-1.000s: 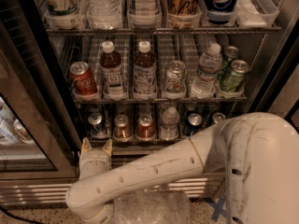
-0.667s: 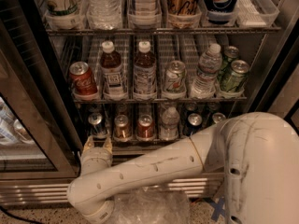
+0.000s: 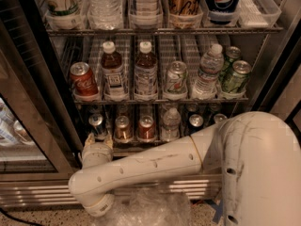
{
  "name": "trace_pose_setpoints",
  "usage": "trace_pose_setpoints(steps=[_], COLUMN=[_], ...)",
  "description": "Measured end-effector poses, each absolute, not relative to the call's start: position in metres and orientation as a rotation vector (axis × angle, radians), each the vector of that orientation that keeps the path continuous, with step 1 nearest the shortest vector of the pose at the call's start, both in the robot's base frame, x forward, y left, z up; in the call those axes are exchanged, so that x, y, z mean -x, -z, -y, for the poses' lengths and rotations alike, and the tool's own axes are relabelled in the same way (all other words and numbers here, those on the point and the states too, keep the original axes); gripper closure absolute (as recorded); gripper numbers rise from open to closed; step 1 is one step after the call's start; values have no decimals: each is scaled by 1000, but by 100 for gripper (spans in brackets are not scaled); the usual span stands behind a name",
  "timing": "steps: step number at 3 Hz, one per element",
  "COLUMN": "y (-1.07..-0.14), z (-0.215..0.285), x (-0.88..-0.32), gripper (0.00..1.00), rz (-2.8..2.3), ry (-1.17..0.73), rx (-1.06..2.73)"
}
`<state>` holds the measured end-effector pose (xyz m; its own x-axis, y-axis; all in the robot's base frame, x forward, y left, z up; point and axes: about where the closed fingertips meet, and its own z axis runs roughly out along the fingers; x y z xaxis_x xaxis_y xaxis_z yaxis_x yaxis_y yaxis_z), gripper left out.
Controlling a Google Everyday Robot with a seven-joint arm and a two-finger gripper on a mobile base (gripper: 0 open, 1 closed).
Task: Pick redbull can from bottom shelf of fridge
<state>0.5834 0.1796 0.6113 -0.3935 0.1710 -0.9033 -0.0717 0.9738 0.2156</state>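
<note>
The fridge [image 3: 43, 108] stands open in front of me. On its bottom shelf [image 3: 130, 148] the redbull can [image 3: 97, 125] is the leftmost can, slim with a shiny silver top. My gripper [image 3: 98, 141] is at the end of the white arm, just in front of and below that can. Its fingers [image 3: 89, 138] are open and point up at the can, not closed around it. The lower part of the can shows between the gripper's fingertips.
Two copper-red cans [image 3: 123, 128] stand right of the redbull can, then a small water bottle [image 3: 170, 123] and a dark can [image 3: 195, 121]. The middle rack holds a red cola can [image 3: 83, 79] and bottles. The glass door [image 3: 14, 126] is at left. Crumpled plastic [image 3: 150, 208] lies on the floor.
My gripper has moved forward, closer to the redbull can on the bottom shelf. The cans have not moved.
</note>
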Motion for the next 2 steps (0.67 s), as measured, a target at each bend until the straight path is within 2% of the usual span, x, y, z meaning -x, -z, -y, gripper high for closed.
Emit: trace_pose_setpoints(steps=[2], y=[-613], z=[-193], x=[-603], gripper=[40], rz=[-1956], ry=[-249], rx=[-10])
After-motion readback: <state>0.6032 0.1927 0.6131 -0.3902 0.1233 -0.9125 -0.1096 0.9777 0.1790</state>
